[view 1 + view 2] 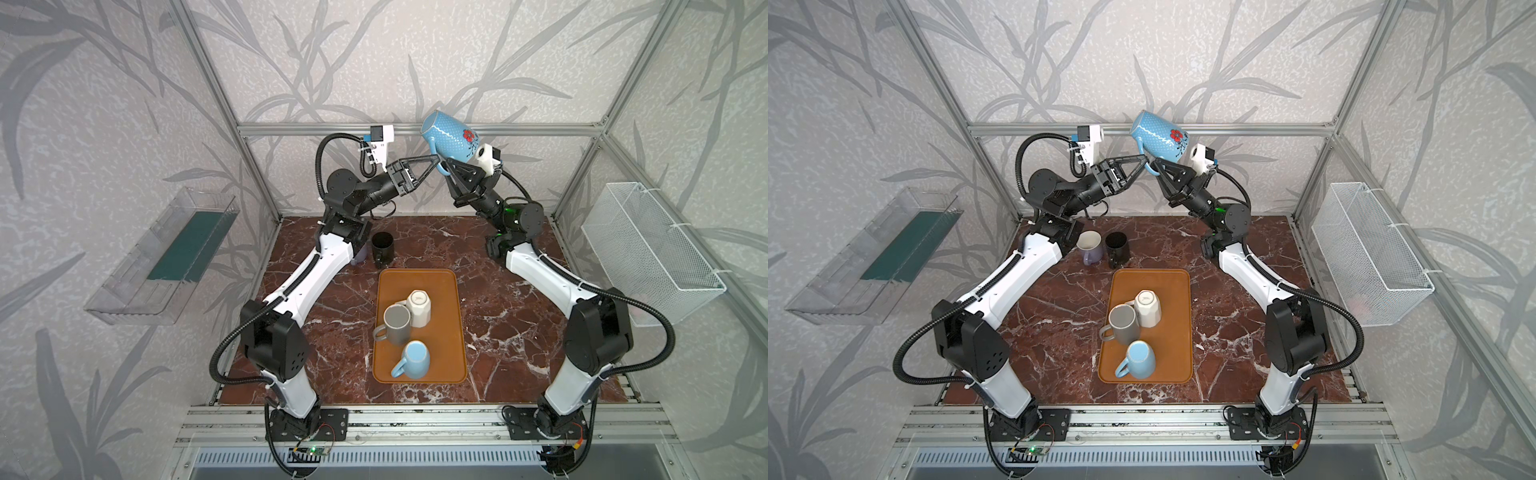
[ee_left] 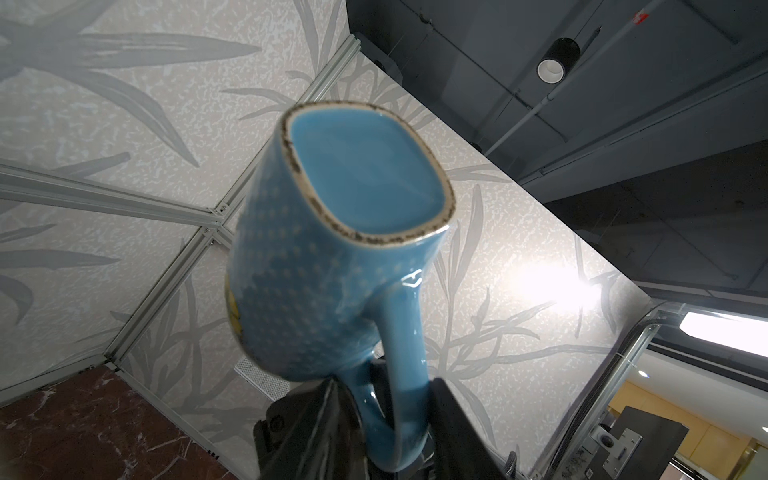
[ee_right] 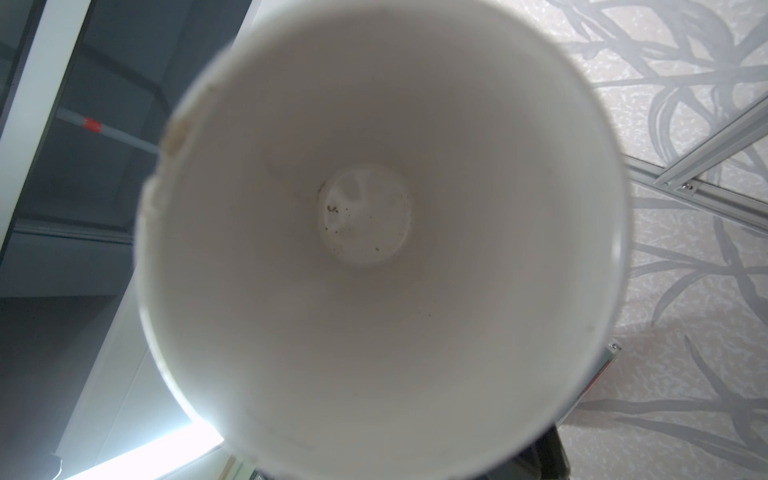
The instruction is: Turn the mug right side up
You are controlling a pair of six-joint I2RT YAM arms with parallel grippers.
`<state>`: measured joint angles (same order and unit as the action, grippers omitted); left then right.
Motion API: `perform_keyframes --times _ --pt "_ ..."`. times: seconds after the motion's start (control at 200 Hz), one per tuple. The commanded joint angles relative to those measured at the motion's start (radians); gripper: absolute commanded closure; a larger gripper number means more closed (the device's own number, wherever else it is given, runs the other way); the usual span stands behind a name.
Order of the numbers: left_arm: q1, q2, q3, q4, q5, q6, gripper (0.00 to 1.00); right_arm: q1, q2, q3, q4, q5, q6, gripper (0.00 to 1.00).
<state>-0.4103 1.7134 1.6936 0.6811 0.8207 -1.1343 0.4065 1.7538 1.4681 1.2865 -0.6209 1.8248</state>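
Observation:
The blue dotted mug [image 1: 449, 139] [image 1: 1158, 135] with a red flower hangs high over the back of the table, tilted, its base toward the back left and its mouth toward the right arm. My left gripper [image 1: 435, 160] [image 1: 1144, 160] is part open around the handle; in the left wrist view the handle [image 2: 399, 374] sits between the two black fingers [image 2: 324, 424] below the mug's square base. My right gripper [image 1: 451, 166] [image 1: 1160, 164] is shut on the handle. The right wrist view is filled by the mug's white inside [image 3: 374, 249], which hides the fingers.
An orange tray [image 1: 451, 286] mid-table carries three upside-down mugs: white [image 1: 419, 307], grey [image 1: 397, 324], light blue [image 1: 415, 359]. A black mug [image 1: 382, 247] and a lilac mug [image 1: 1090, 247] stand upright behind it. A wire basket [image 1: 648, 249] hangs right, a clear bin [image 1: 166, 257] left.

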Motion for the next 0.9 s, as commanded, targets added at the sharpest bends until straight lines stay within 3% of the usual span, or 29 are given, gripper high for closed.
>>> perform_keyframes --times 0.0,0.22,0.645,0.895 --pt "0.007 -0.032 -0.033 -0.074 -0.019 0.049 0.61 0.004 -0.089 0.004 0.116 0.004 -0.027 1.00" --pt "0.016 -0.080 -0.084 -0.174 -0.049 0.111 0.60 0.005 -0.117 -0.055 0.114 -0.005 -0.048 1.00" --pt "0.015 -0.092 -0.139 -0.226 -0.022 0.117 0.59 0.007 -0.218 -0.265 0.091 -0.033 -0.121 1.00" --pt "0.007 -0.136 -0.216 -0.331 -0.005 0.187 0.59 0.008 -0.277 -0.363 0.041 -0.061 -0.176 1.00"
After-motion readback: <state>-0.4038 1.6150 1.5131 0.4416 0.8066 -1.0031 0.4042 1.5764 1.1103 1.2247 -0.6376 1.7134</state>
